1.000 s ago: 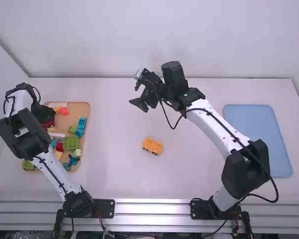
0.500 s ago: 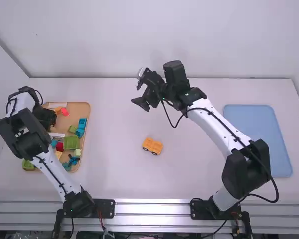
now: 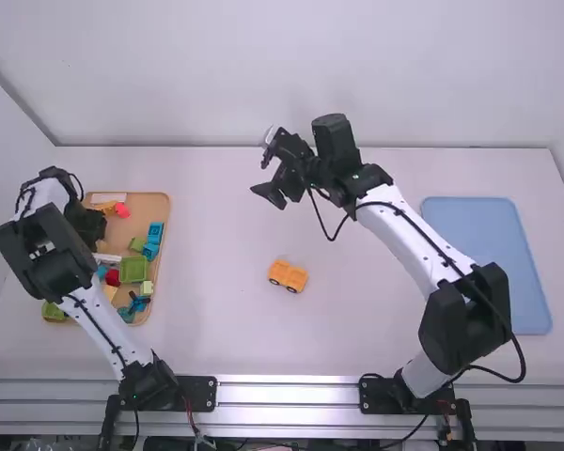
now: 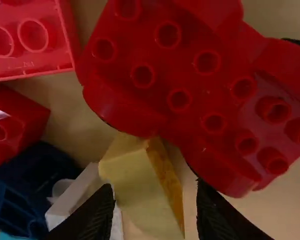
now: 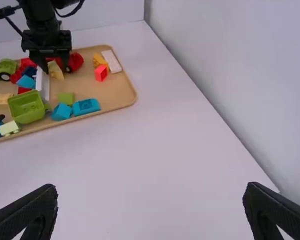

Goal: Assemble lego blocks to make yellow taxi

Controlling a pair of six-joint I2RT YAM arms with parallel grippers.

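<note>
Possibly the left gripper (image 4: 154, 185), fingers parted around the yellow block (image 4: 137, 192), will pinch the crowding white brick (image 4: 71, 202) too; the right gripper (image 5: 150, 189) stands wide, the yellow car (image 3: 289, 275) on the table (image 3: 207, 310).

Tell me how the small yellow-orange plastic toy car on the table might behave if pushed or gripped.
The yellow-orange car would probably roll if pushed lengthwise, since dark wheels show along its near side. Its blocky body looks like hard plastic, so it should stay stiff when gripped.

Left jaws (image 3: 96, 227) shifted slightly rightward, over the tray (image 3: 156, 202); right jaws (image 3: 263, 177) slightly rightward, too
</note>
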